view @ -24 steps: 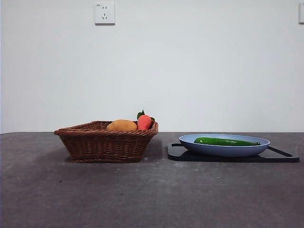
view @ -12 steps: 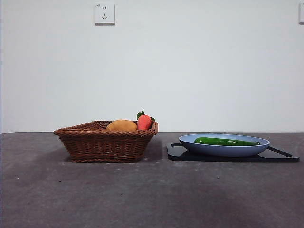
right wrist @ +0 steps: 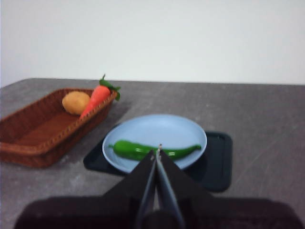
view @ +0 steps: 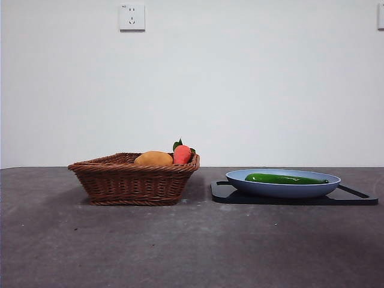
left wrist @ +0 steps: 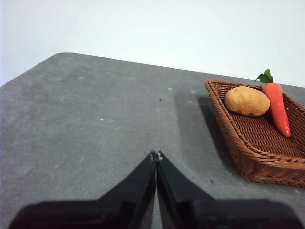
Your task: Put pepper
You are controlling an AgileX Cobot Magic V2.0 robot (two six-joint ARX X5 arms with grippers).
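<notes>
The long dark green pepper (view: 285, 179) lies in the blue plate (view: 240, 180) on a black tray (view: 223, 195) at the right of the table. It also shows in the right wrist view (right wrist: 138, 149), lying across the plate (right wrist: 167, 129). My right gripper (right wrist: 157, 151) is shut and empty, held above the table on the near side of the plate. My left gripper (left wrist: 156, 155) is shut and empty over bare table, away from the wicker basket (left wrist: 248, 157). Neither arm shows in the front view.
The brown wicker basket (view: 132, 183) stands left of the tray and holds a yellow-orange oval fruit (view: 153, 158) and a red-orange carrot with green leaves (view: 182, 153). A white wall with a socket (view: 132, 17) is behind the grey table.
</notes>
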